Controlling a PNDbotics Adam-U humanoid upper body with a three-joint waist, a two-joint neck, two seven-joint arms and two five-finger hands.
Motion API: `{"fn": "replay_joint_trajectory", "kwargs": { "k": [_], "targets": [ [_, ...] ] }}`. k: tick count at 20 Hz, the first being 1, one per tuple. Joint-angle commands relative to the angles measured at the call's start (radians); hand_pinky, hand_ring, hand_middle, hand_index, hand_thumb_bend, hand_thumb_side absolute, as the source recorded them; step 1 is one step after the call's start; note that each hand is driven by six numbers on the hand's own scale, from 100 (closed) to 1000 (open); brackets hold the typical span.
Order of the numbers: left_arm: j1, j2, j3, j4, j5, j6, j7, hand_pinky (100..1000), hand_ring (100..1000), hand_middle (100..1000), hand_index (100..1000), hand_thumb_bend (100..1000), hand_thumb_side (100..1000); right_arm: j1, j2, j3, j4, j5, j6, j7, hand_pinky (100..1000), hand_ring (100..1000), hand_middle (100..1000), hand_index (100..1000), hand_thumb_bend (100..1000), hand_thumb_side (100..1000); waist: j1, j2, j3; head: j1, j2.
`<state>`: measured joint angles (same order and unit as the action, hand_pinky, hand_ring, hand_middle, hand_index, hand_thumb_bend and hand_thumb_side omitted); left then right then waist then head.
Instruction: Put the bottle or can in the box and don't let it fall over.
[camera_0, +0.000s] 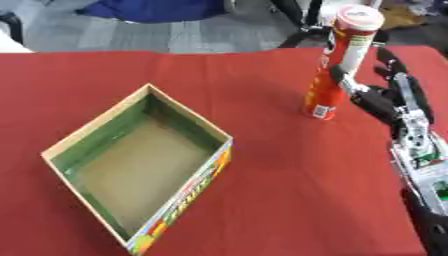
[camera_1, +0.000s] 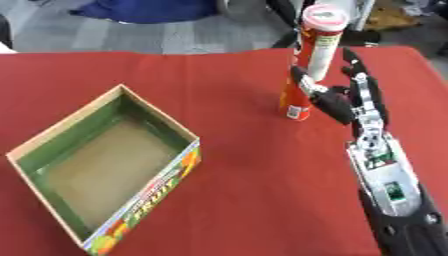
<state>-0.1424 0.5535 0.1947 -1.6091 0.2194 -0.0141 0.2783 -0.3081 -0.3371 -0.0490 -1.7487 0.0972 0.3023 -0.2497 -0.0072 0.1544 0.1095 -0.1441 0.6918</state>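
Can: a tall red can (camera_0: 337, 75) with a white band and a red-and-white lid stood upright on the worktop, far right side, base down on the cloth
Right hand: the right hand (camera_1: 337, 102) came in from the lower right and sat right against the can's right side — thumb on the near face, fingers open to the right of it, not round the tube
Grip: looked like it didn't have hold of the can, though I couldn't tell how much of the fingers actually touched
Box: an open cardboard box (camera_0: 188, 117) with green inner walls and a brown floor sat on the left, turned corner-on, fruit print along its near side — nothing inside
Gap: can and box were well apart, bare cloth between them
Worktop: covered in a red cloth (camera_0: 280, 200)
Left hand: didn't show up in either view
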Motion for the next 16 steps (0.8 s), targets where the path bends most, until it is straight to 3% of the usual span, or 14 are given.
{"fn": "replay_joint_trajectory", "kwargs": {
  "k": [1, 16],
  "targets": [
    [-0.012, 0.024, 0.008, -0.017, -0.004, -0.001, -0.003, 816, 861, 775, 797, 279, 854, -0.018, -0.017, -0.005, -0.019, -0.007, 0.001, -0.003, 828, 1000, 1000, 1000, 582, 495, 0.004, -0.007, 0.000, -0.004, -0.013],
    [-0.012, 0.017, 0.007, -0.018, -0.005, 0.000, -0.005, 817, 861, 775, 797, 275, 858, -0.058, -0.006, 0.008, 0.002, -0.020, -0.006, 0.020, 830, 1000, 1000, 1000, 578, 534, 0.006, 0.004, 0.003, -0.012, -0.026]
  ]
}}
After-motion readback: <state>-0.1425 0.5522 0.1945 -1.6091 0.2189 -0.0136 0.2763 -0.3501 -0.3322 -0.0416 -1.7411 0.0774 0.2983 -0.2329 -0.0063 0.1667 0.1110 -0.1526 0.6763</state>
